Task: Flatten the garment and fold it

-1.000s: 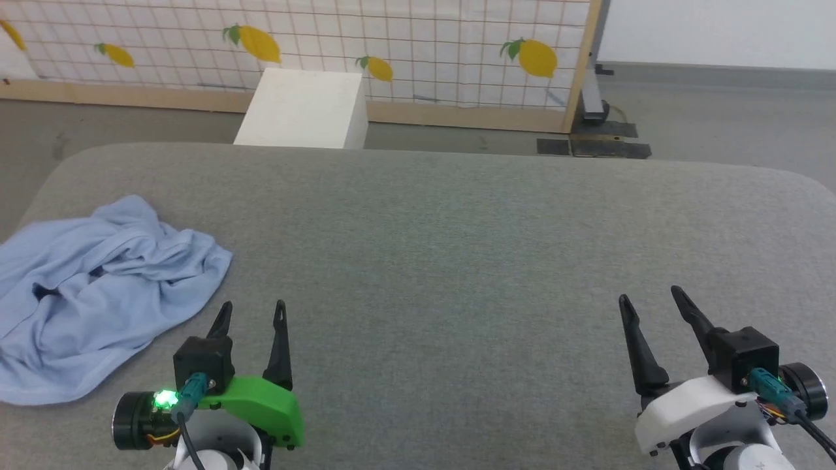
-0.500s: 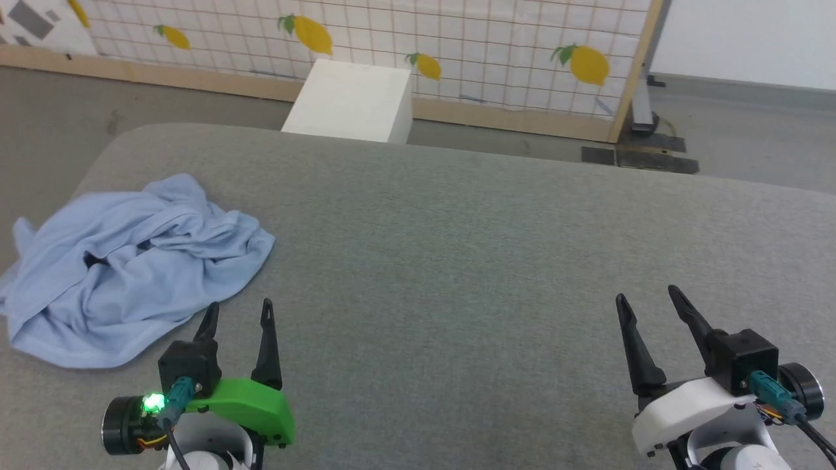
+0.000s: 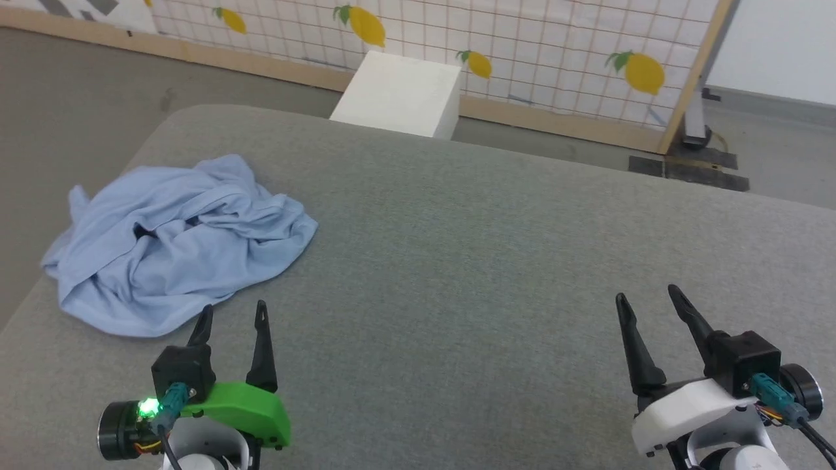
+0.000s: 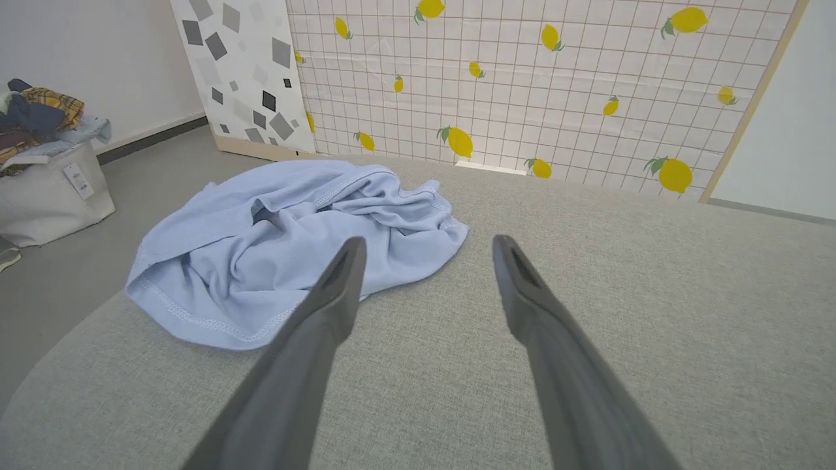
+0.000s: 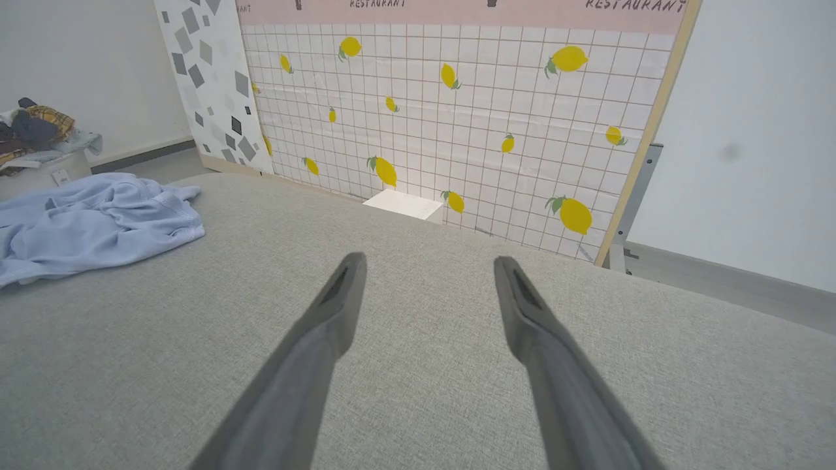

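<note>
Head view, observer A: grey padded table [image 3: 496,248] spans the frame. Lemon-print screen [image 3: 522,39] stands on the floor behind it.

Observer B: Noted. Where is the garment [image 3: 176,241]?

A: On the table's left side, towards the far corner. A crumpled light blue heap, deeply creased, stitched hem showing along the near edge. Not flat, not folded.

B: Next item down?

A: White box [image 3: 398,94] on the floor, between table and screen. Left wrist view also shows a laundry basket [image 4: 49,189] heaped with clothes, on the floor left of the table.

B: Grippers?

A: Left gripper [image 3: 234,305]: fingers spread wide, nothing between them, well above the table, short of the garment's near hem. They do not touch it. Right gripper [image 3: 646,292]: fingers equally wide, empty, over bare table, well apart from the garment.
</note>
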Available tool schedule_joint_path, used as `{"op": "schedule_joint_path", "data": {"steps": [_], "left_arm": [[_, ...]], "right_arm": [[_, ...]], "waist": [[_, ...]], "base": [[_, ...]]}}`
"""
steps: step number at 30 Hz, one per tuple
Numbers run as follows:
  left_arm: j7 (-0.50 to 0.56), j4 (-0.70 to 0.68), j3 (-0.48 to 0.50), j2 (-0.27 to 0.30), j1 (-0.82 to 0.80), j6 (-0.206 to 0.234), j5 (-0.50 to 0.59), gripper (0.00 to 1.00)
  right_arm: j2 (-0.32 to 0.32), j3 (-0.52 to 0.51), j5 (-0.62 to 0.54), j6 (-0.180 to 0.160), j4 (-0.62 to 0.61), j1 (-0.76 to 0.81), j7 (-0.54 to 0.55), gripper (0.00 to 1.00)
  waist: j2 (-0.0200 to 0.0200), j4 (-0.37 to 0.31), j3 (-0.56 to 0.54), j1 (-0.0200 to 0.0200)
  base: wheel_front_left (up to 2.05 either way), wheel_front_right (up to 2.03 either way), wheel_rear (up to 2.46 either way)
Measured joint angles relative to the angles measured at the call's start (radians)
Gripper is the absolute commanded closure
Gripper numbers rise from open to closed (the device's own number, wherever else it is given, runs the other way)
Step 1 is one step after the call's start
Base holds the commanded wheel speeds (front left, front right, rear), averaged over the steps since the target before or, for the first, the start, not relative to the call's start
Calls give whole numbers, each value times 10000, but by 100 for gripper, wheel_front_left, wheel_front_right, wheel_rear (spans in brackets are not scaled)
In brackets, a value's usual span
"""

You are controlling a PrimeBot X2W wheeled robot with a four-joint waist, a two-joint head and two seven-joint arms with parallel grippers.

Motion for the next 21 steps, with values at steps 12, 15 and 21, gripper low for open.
{"op": "schedule_joint_path", "data": {"steps": [12, 15, 21], "left_arm": [[-293, 184, -44, 71, 16, 188, -378, 0], [-372, 215, -44, 77, 35, 211, -456, 0], [-504, 284, -48, 86, 80, 305, -550, 0]], "right_arm": [[0, 96, 159, 0, 119, -1, -242, 0], [0, 109, 169, 0, 138, -1, -290, 0], [0, 130, 234, 0, 174, -1, -368, 0]], "waist": [[0, 691, 14, 0], [0, 811, 29, 0], [0, 1070, 50, 0]], "base": [[0, 0, 0], [0, 0, 0], [0, 0, 0]]}}
